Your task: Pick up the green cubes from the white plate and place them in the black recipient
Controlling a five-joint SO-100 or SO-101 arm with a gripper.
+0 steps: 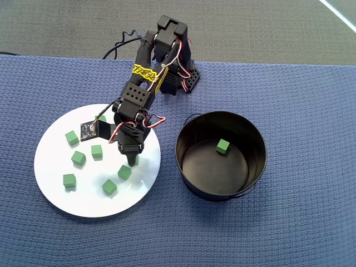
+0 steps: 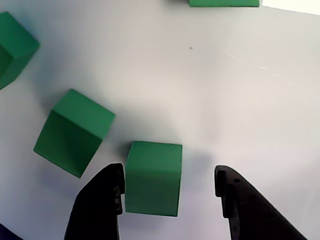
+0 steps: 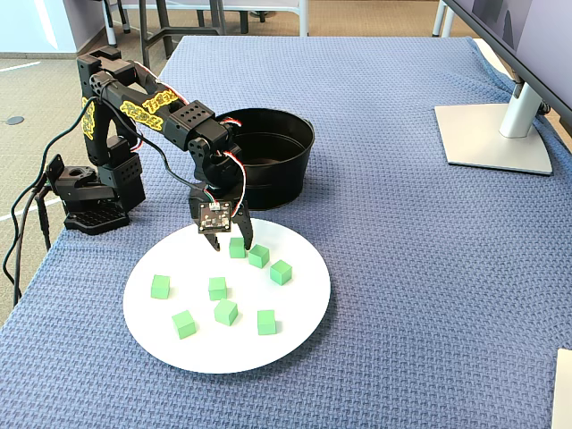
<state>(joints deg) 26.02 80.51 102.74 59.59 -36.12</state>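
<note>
Several green cubes lie on the white plate (image 1: 53, 161), among them one at the left (image 1: 71, 137) and one nearer the front (image 1: 109, 186). My gripper (image 2: 169, 175) is down on the plate, open, straddling one green cube (image 2: 153, 177). That cube sits against the left finger (image 2: 97, 205), with a gap to the right finger (image 2: 245, 205). A second cube (image 2: 74, 132) lies just left of the jaws. In the fixed view the gripper (image 3: 231, 241) hangs over the plate's far edge (image 3: 295, 304). The black recipient (image 1: 192, 172) stands right of the plate with one green cube (image 1: 222, 146) inside.
Everything rests on a blue woven cloth (image 1: 300, 222). The arm's base (image 3: 89, 201) stands at the table's edge, cables trailing off it. A monitor stand (image 3: 496, 134) sits at the far right of the fixed view.
</note>
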